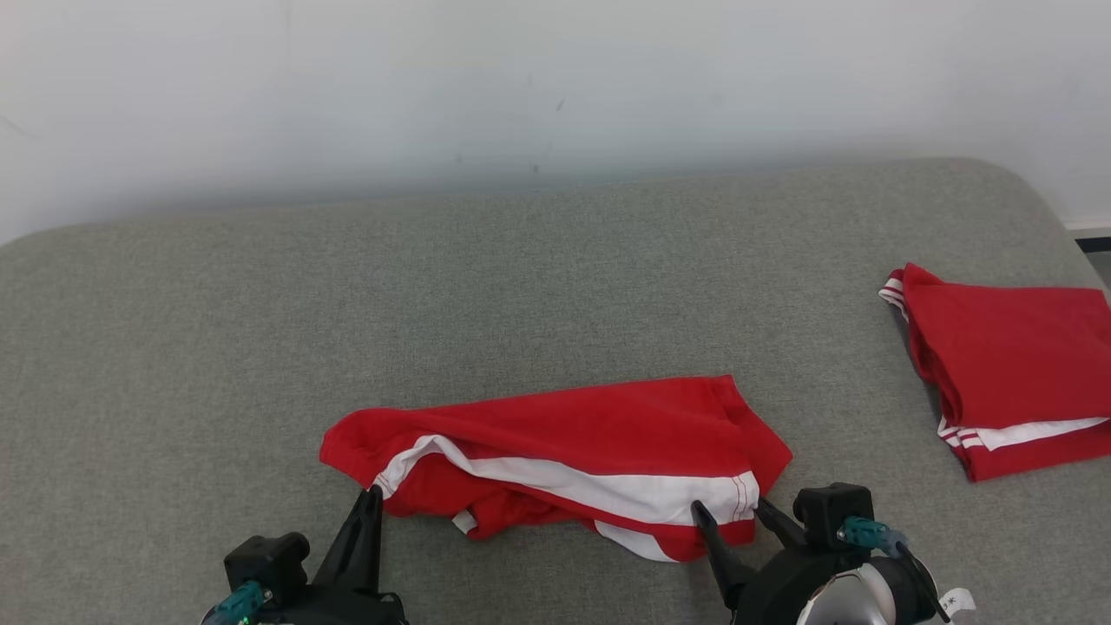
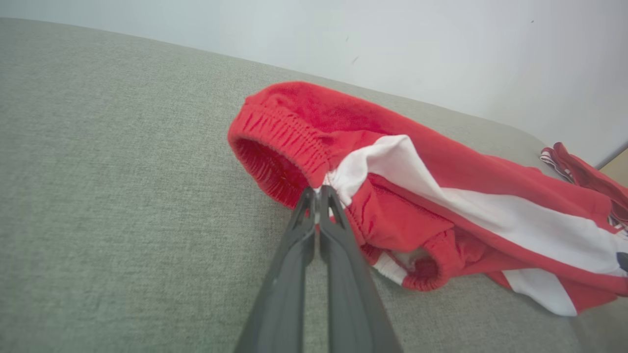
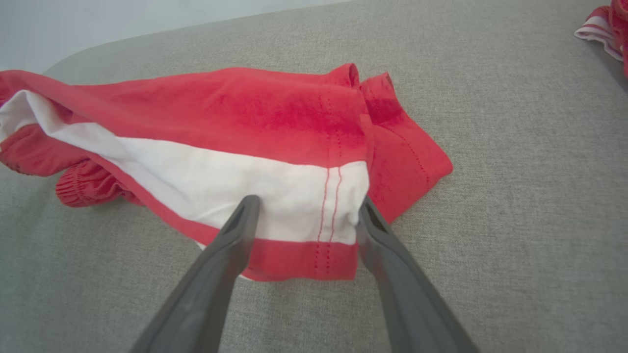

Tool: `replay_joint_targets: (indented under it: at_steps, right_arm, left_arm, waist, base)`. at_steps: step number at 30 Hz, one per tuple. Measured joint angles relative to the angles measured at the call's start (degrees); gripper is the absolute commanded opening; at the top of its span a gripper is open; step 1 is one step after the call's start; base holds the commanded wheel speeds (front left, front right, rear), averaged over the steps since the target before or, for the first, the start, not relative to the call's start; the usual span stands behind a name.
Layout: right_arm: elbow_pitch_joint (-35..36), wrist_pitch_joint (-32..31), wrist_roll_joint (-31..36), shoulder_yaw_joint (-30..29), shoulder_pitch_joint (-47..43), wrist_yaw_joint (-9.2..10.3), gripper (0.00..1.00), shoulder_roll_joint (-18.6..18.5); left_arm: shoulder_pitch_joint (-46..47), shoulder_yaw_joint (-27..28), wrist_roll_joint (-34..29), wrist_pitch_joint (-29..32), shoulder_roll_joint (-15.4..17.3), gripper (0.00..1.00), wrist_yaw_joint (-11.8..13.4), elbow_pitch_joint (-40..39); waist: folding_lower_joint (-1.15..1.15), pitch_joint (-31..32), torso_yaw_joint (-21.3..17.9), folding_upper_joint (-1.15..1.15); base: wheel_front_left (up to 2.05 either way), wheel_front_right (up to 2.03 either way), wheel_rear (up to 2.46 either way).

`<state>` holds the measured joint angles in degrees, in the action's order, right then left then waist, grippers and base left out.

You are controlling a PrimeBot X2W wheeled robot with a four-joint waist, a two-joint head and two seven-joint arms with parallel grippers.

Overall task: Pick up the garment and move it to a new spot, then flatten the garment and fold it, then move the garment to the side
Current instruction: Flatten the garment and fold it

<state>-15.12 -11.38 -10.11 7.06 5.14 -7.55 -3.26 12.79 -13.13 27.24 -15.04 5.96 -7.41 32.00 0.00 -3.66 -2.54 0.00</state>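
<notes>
Red shorts with a white side stripe [image 1: 564, 451] lie crumpled on the grey cushioned surface, waistband to the left, leg hem to the right. My left gripper [image 1: 375, 495] is shut on the waistband edge [image 2: 319, 189] where the white stripe begins. At the hem end my right gripper [image 1: 727, 514] stands open, its two fingers straddling the hem corner [image 3: 338, 215]; one finger [image 3: 240, 220] rests over the white stripe, the other [image 3: 370, 220] lies beside the hem's edge.
A second red garment with white stripes [image 1: 1007, 369] lies folded at the right edge of the grey surface [image 1: 521, 286]. A pale wall [image 1: 521, 87] rises behind. Bare grey fabric stretches to the left and back.
</notes>
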Motion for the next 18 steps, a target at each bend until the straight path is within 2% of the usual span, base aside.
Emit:
replay_joint_targets:
  at_steps: [2,3,4,5,6,7,8,12,18]
  right_arm:
    - [-0.08,-0.24,-0.29,0.1,0.3,0.0,0.96,-0.01]
    - [-0.21,-0.31,-0.42,0.1,0.41,0.0,0.92,-0.01]
    - [-0.37,-0.47,-0.45,0.08,0.53,0.0,0.75,-0.01]
    - [-0.49,-0.48,-0.48,0.13,0.68,0.0,0.68,-0.01]
    - [-0.55,-0.45,-0.63,0.49,0.82,0.0,0.46,-0.02]
    - [-0.53,-0.14,-0.83,0.82,0.94,0.0,0.32,-0.01]
    - [-0.53,0.08,-0.91,1.01,1.02,0.0,0.0,0.0]
    - [0.27,1.49,-1.22,0.6,1.03,0.0,0.0,0.01]
    - [5.52,5.21,-4.82,-1.03,1.15,0.0,0.0,-0.11]
  left_arm:
    - [0.17,-0.05,-0.02,0.0,0.01,0.0,0.0,-0.01]
    - [0.19,-0.1,-0.02,0.0,0.02,0.0,0.0,-0.02]
    - [0.2,-0.14,-0.02,0.0,0.03,0.0,0.0,-0.01]
    - [0.24,-0.18,-0.02,0.0,0.07,0.0,0.0,0.0]
    - [0.26,-0.21,-0.02,0.0,0.11,0.0,0.0,0.01]
    - [0.28,-0.21,-0.02,0.0,0.18,0.0,0.0,0.01]
    - [0.29,-0.18,-0.02,0.0,0.22,0.0,0.0,-0.01]
    - [0.3,1.3,-0.03,0.0,0.19,0.0,0.0,-1.91]
    - [0.61,4.08,1.81,0.0,-0.59,0.0,0.0,-9.78]
  waist:
    - [0.0,-0.18,0.15,0.0]
    - [0.0,-0.26,0.21,0.0]
    - [0.0,-0.32,0.28,0.0]
    - [0.0,-0.36,0.34,0.0]
    - [0.0,-0.36,0.38,0.0]
    - [0.0,-0.34,0.41,0.0]
    - [0.0,-0.3,0.41,0.0]
    - [0.0,-0.03,0.34,0.0]
    - [0.0,0.3,-0.05,0.0]
  base:
    - [0.0,0.0,0.0]
    - [0.0,0.0,0.0]
    - [0.0,0.0,0.0]
    - [0.0,0.0,0.0]
    - [0.0,0.0,0.0]
    - [0.0,0.0,0.0]
    - [0.0,0.0,0.0]
    - [0.0,0.0,0.0]
    - [0.0,0.0,0.0]
